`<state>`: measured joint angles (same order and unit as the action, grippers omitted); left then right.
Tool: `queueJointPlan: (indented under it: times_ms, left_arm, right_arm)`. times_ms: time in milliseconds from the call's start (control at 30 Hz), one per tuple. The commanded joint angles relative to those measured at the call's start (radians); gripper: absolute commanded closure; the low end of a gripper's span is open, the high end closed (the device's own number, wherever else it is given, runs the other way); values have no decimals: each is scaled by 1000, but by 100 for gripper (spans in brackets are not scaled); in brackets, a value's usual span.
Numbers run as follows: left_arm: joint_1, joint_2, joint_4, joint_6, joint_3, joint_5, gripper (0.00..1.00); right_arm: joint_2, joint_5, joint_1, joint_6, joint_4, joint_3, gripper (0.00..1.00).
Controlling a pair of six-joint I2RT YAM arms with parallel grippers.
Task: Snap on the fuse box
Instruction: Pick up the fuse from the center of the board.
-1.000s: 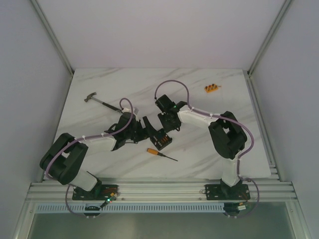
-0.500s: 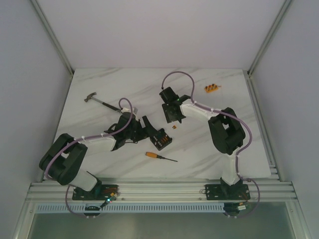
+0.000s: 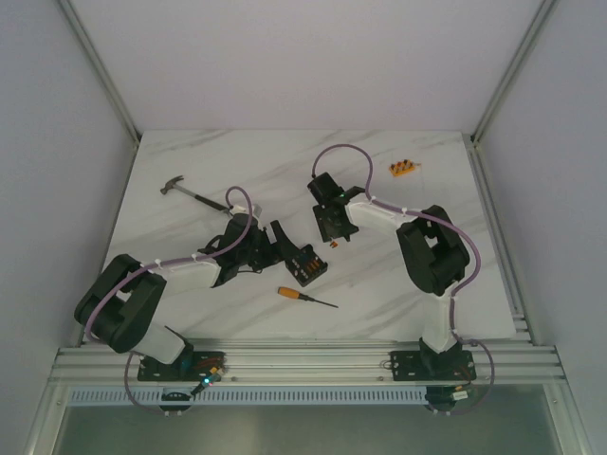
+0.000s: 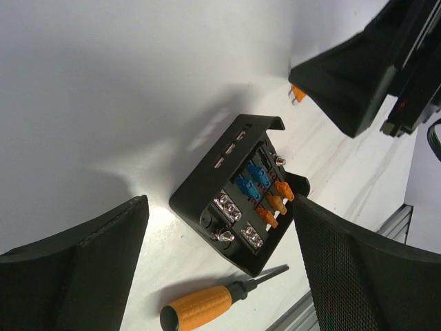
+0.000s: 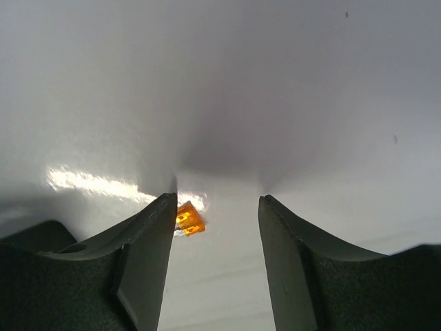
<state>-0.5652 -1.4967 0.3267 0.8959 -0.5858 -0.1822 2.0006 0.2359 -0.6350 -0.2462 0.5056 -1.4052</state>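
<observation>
The fuse box (image 4: 238, 207) is a black square box lying open-faced on the white table, with blue and orange fuses showing in its top. In the top view the fuse box (image 3: 305, 264) lies at table centre. My left gripper (image 4: 219, 207) is open, its fingers wide on either side of the box; it also shows in the top view (image 3: 285, 248). My right gripper (image 5: 217, 200) is open and empty, tips down near the table, behind the box (image 3: 330, 229). A loose orange fuse (image 5: 189, 218) lies by its left finger.
An orange-handled screwdriver (image 3: 303, 297) lies just in front of the box, also in the left wrist view (image 4: 207, 307). A hammer (image 3: 190, 192) lies at the back left. A small orange block (image 3: 403, 169) sits at the back right. The loose fuse (image 3: 334, 244) lies right of the box.
My right gripper has drawn back from the fuse box toward the far side. A loose orange fuse now lies on the table where it was. The left arm has hardly moved.
</observation>
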Motion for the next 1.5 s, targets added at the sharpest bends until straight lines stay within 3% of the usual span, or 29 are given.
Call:
queueJointPlan:
  times_ms: [0, 267, 567, 1467]
  left_arm:
    - [-2, 15, -14, -16, -4, 11, 5]
    - [-3, 27, -19, -15, -5, 11, 5]
    - [-2, 40, -24, -16, -1, 15, 5]
    - [-1, 53, -31, -54, 10, 37, 4]
  right_arm:
    - [-49, -13, -3, 10, 75, 69, 43]
    - [-103, 53, -1, 12, 113, 110, 42]
    - [-115, -45, 1, -134, 120, 71, 43]
    - [37, -134, 54, -136, 193, -3, 57]
